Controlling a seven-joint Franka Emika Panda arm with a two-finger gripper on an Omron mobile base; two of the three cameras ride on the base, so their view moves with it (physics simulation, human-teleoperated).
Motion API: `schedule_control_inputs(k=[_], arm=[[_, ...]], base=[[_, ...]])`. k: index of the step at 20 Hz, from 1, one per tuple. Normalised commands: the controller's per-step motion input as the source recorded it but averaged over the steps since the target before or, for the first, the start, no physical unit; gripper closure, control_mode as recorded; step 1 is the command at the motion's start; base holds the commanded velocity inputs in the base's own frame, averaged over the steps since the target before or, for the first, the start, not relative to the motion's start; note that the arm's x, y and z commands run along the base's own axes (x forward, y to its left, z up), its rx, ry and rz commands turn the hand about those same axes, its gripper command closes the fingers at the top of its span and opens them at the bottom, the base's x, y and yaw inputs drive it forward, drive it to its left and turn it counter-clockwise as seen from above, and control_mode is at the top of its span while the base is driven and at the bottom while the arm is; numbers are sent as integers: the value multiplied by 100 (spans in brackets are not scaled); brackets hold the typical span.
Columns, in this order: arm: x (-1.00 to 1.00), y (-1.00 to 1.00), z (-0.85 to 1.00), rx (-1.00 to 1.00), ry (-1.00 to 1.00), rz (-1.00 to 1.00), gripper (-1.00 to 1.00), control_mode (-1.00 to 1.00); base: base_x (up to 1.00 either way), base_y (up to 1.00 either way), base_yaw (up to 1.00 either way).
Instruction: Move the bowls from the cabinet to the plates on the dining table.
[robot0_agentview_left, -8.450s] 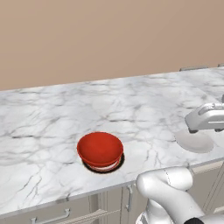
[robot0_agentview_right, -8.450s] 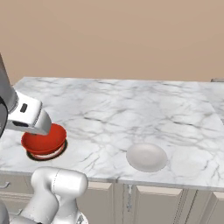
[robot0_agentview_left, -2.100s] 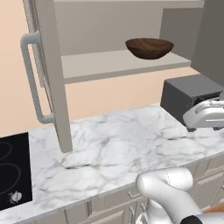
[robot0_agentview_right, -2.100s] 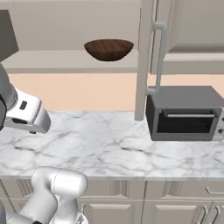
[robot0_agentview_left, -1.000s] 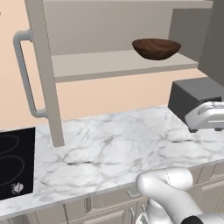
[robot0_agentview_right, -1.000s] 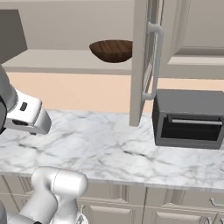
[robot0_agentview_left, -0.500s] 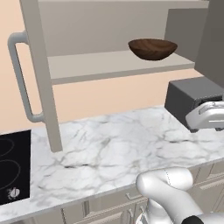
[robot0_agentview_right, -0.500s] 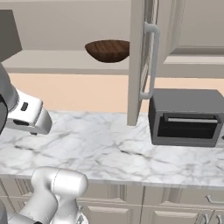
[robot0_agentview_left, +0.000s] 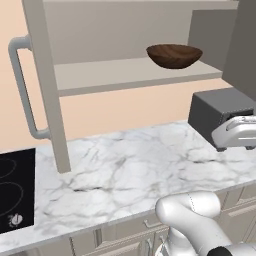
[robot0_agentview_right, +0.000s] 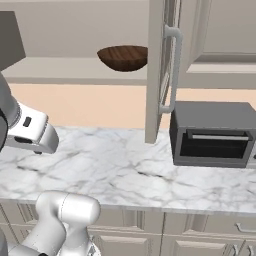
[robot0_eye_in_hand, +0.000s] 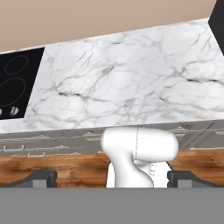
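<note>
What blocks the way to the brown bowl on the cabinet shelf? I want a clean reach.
Nothing visible does: the brown bowl sits alone on the shelf, both doors swung wide. The open gripper hangs low, over the counter.

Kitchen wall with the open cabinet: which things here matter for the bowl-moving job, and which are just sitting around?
Part of the job:
- brown wooden bowl on the shelf
- open wall cabinet that holds it
- the robot's tool, open and holding nothing

Just there:
- grey toaster oven on the counter
- black cooktop
- marble counter
</note>
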Motion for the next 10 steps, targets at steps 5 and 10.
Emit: schedule_control_inputs(k=[5, 10], arm=[[0, 0, 0, 0, 0, 0, -100, 100], [0, 0, 0, 0, 0, 0, -100, 100]], base=[[2, 0, -2], [14, 0, -3]])
